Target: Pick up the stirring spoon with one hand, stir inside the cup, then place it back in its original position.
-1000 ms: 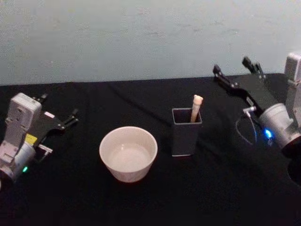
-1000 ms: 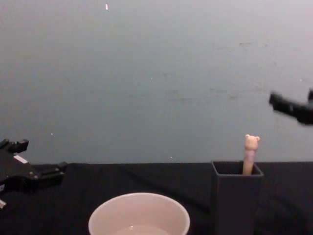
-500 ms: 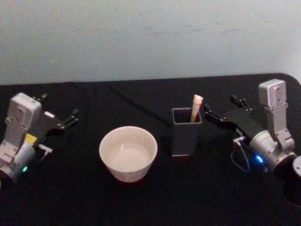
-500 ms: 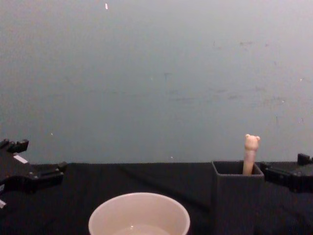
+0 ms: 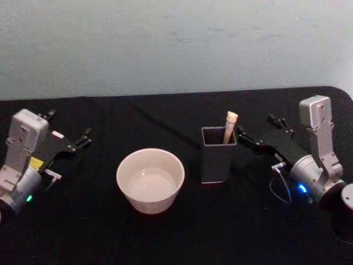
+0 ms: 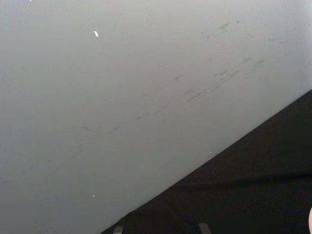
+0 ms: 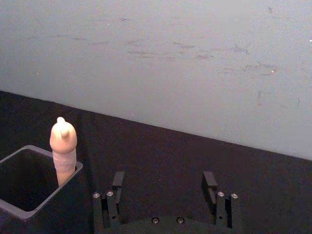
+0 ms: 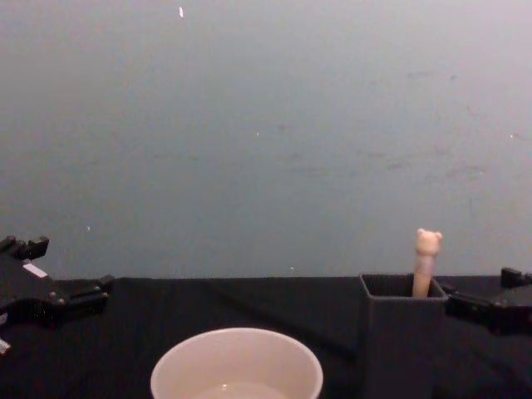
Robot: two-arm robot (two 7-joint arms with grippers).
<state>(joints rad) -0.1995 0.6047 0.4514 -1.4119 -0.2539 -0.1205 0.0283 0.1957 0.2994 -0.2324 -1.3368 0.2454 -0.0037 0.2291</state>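
While the stirring spoon (image 5: 230, 126) stands nearly upright in the dark grey square holder (image 5: 218, 155), only its pale beige handle and tiny bear head show above the rim, so its long axis runs close to vertical. The right gripper (image 5: 257, 132) sits low over the black table (image 5: 165, 237), just beside the holder on the robot's right, with its tips aimed toward the handle. Its two black angular fingers (image 7: 118, 180) are spread wide and hold nothing (the right wrist view shows clear space between them, with the spoon off to one side of that gap). This arm looks much the nearer to the spoon. The left gripper (image 5: 73, 139) rests well apart at the table's left side, apparently parted and empty.

The cup (image 5: 150, 179) is a wide, round, cream-white vessel with a thin rim and smooth matte walls, standing just left of the holder, between the holder and the left arm. The holder is tall, narrow and flat-sided. The spoon's metal neck and bowl are hidden inside it.
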